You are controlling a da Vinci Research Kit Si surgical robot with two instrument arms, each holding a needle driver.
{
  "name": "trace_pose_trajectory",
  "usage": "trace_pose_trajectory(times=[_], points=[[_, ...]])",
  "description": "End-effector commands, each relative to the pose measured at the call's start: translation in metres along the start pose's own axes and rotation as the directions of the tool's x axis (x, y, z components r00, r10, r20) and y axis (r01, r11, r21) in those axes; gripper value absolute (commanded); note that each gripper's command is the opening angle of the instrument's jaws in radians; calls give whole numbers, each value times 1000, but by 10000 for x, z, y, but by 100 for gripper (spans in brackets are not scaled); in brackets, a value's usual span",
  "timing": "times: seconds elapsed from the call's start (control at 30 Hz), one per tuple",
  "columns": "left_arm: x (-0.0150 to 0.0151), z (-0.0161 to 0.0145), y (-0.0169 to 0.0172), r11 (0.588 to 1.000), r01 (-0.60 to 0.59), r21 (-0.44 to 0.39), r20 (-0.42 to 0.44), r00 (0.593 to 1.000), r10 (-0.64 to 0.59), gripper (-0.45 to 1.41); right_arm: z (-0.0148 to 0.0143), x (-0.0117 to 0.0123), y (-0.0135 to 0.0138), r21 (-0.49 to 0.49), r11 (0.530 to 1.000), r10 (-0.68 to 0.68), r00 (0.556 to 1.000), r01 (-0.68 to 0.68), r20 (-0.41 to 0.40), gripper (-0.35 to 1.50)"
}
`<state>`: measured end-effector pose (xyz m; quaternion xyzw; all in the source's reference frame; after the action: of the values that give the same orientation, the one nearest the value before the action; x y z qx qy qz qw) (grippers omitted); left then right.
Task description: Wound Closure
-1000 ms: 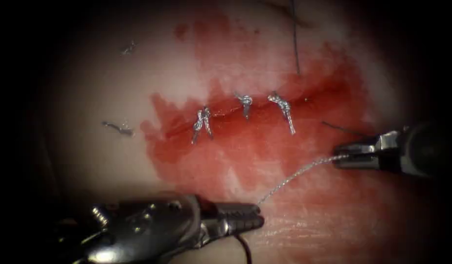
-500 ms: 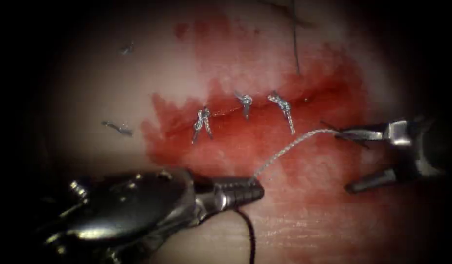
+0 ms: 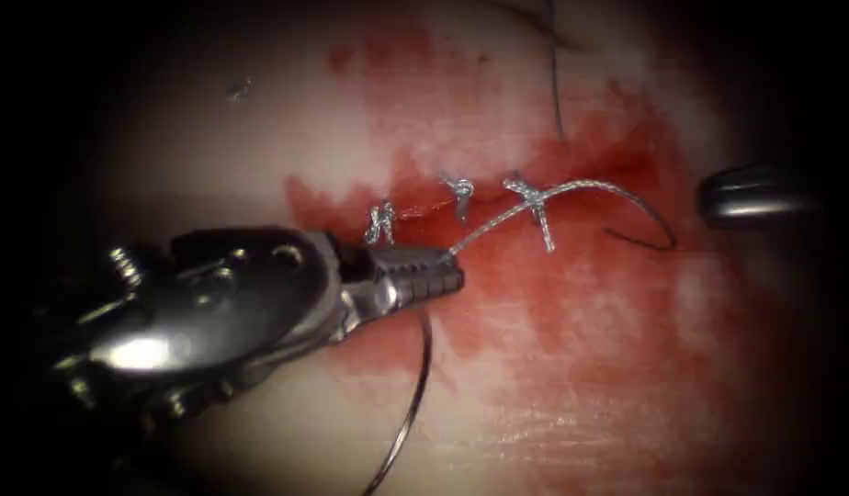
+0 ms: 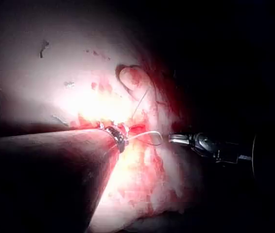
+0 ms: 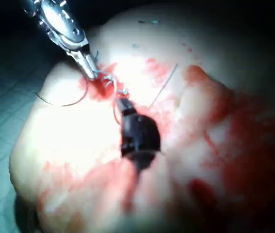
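Three knots (image 3: 461, 191) sit tied along the cut (image 3: 415, 213) in the tissue (image 3: 259, 147). Your left tool (image 3: 447, 271) is just below the cut, its jaws clamped on the thread (image 3: 571, 188). Your right tool (image 3: 730, 195) is well off to the right of the cut. Its jaws appear pressed together and grip nothing.

From the left jaws the thread arcs up and right, crosses the right-hand knot, and ends in a loose dark loop (image 3: 662, 225) on the red fluid (image 3: 571, 312). A thin dark curve (image 3: 415, 395) hangs below the left jaws. It is the needle, and the left tool holds it.

Hazards, as judged:
- Tension on the thread may drag it across the right-hand knot and snag or loosen it.
- The slack loop may twist on itself or catch a knot tail.
- The dark curve lies close under the left tool and may foul it.
- Wet thread may slip in the jaws.
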<state>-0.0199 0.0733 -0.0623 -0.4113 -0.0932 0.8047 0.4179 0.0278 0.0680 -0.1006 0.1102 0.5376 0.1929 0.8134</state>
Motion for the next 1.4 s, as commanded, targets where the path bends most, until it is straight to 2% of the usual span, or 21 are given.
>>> trace_pose_trajectory(times=[0.03,0.13,0.27,0.5,0.63,0.77,0.97,1.27,1.4], points=[[4,10,-2,1000,-3,0,-2,1000,3,-35,18,-9,12,-13,999,-29,1000,29,3,-35],[8,16,-2,1000,0,-3,-4,1000,0,-35,38,-25,16,-42,998,-50,999,50,8,-35],[16,34,-5,1000,8,-3,-8,1000,-8,-35,67,-43,7,-18,997,-71,997,72,20,-35],[11,81,-23,1000,1,13,-24,1000,0,-35,66,-32,-2,-1,998,-63,998,63,-3,-35],[-4,107,-18,1000,-14,3,-3,1000,14,-35,67,-25,-4,-13,998,-58,998,58,-30,-35],[-1,120,-9,1000,-11,2,6,1000,11,-35,76,-23,-8,-16,998,-60,997,59,-38,-35],[9,105,6,1000,-1,-20,8,1000,1,-35,90,-28,-8,-51,997,-65,997,63,-47,-35],[29,67,21,998,-39,-39,19,999,40,-35,105,-42,-7,-79,994,-75,997,76,17,-35],[42,49,12,998,-58,-24,19,998,59,-35,108,-48,-6,-77,993,-86,996,88,30,-35]])
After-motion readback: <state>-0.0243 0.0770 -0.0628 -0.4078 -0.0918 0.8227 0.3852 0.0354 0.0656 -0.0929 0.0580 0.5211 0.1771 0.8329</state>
